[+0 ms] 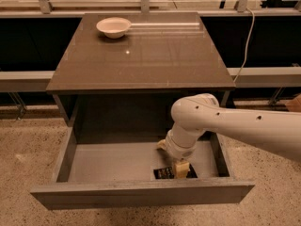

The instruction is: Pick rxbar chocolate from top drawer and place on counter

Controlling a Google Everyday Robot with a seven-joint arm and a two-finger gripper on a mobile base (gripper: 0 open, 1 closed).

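The top drawer (94, 161) is pulled open below the counter (141, 51), its grey inside showing. The rxbar chocolate (165, 173), a flat black wrapper with white lettering, lies on the drawer floor near the front right. My gripper (181, 168) reaches down into the drawer from the right on its white arm and sits right on the bar's right half, covering that part. The bar's left end shows beside the gripper.
A white bowl (114, 27) stands at the far left of the counter. The drawer's front panel (141, 194) and side walls close in around the gripper. Speckled beige floor lies on both sides of the cabinet. A rail and a hanging cable run behind at the right.
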